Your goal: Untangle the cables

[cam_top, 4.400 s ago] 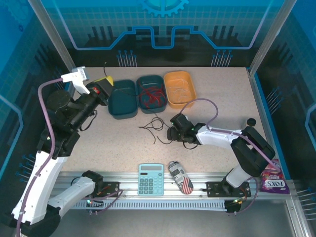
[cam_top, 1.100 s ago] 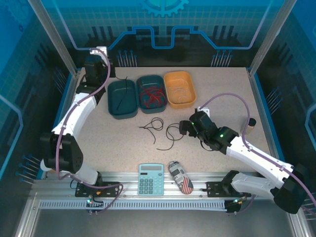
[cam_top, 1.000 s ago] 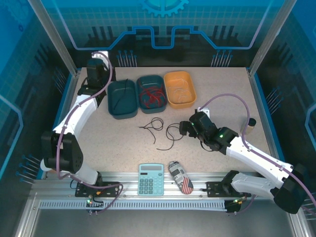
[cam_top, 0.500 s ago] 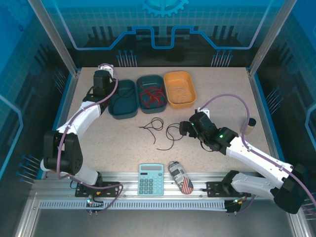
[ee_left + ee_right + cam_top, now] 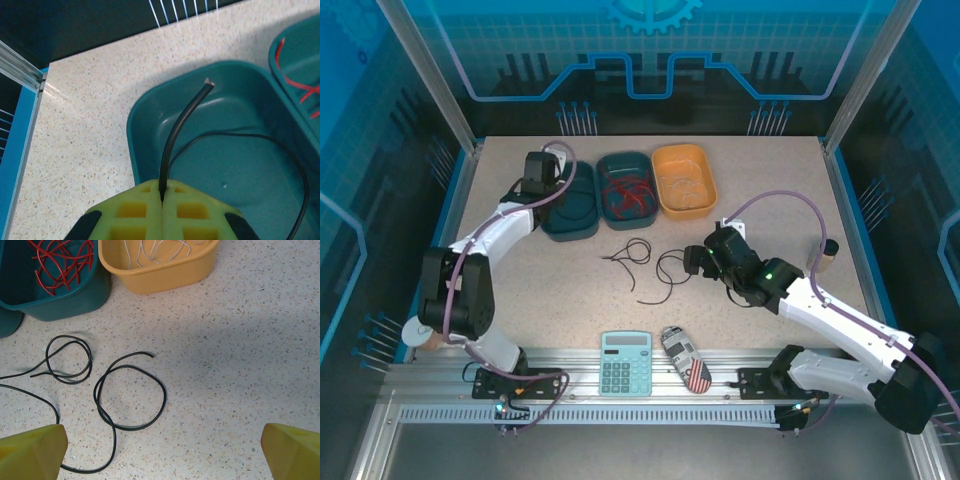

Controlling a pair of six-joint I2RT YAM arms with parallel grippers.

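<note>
My left gripper (image 5: 162, 199) is shut on a black cable (image 5: 173, 134), whose cut end sticks up over the left teal bin (image 5: 145, 145). More of this black cable curves across the bin floor. From above, the left gripper (image 5: 542, 186) hovers at that bin's (image 5: 576, 216) left rim. Loose black cables (image 5: 640, 252) lie looped on the table; in the right wrist view there are two loops (image 5: 131, 396) (image 5: 68, 360). My right gripper (image 5: 162, 460) is open above them, nothing between its fingers; from above the right gripper (image 5: 694, 262) sits just right of the loops.
The middle teal bin (image 5: 612, 166) holds red cables (image 5: 626, 194); the orange bin (image 5: 704, 190) holds pale cables (image 5: 160, 251). A calculator (image 5: 625, 362) and a patterned case (image 5: 686, 358) lie by the front rail. A small bottle (image 5: 828, 252) and a candy bag (image 5: 872, 368) stand right.
The left arm swung from the back-left corner rightward and forward, carrying the black cable over the left teal bin. The right arm has stayed still over the last second.
</note>
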